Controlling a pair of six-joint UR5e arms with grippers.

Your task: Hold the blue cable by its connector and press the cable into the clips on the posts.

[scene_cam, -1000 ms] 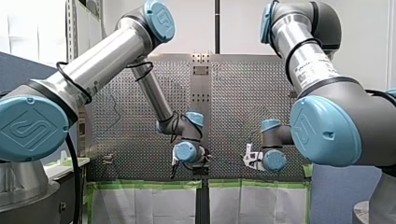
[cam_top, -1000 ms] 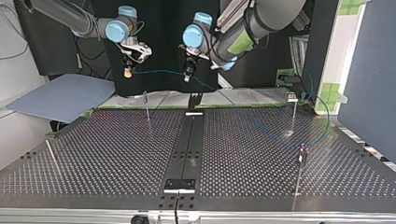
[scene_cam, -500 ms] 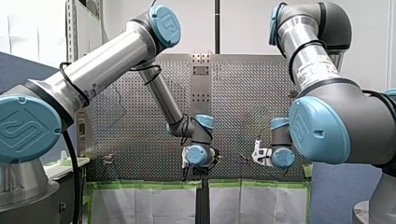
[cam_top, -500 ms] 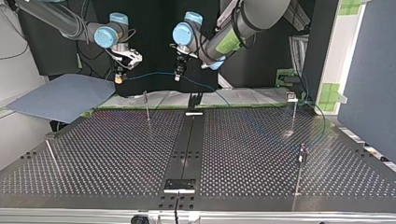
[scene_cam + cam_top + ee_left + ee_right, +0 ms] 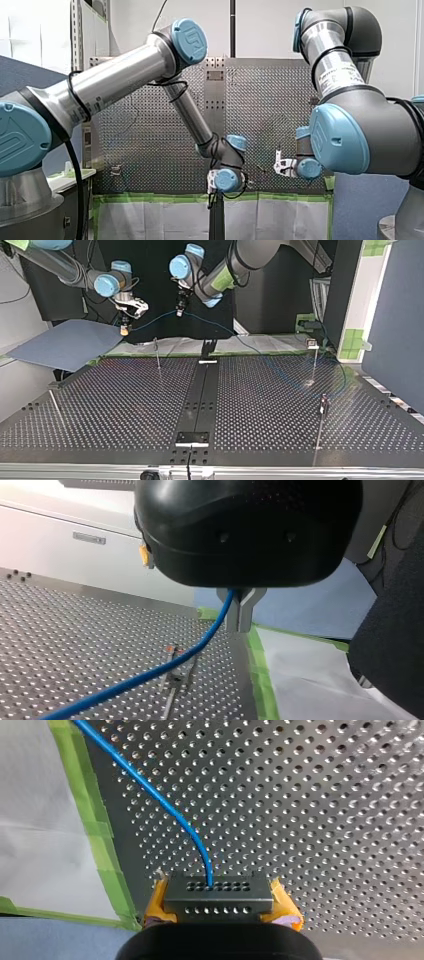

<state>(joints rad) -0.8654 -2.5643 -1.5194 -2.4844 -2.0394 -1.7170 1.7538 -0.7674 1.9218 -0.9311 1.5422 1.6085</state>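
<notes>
Spanning two tools, one thin blue cable (image 5: pixel 150 676) sags; four posts (image 5: pixel 157 352) stand on the worktop (image 5: pixel 125 405). My left tool (image 5: pixel 240 611) pinches the cable; my right tool (image 5: pixel 123 330) clamps its black connector (image 5: pixel 218 895).

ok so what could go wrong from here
1. The blue cable only passes between my left end effector's thin metal fingers, so it may slide when pulled taut.
2. It bends close to the connector in my right end effector; tension could strain it.
3. The span hangs higher than the thin post and might miss its clip.
</notes>
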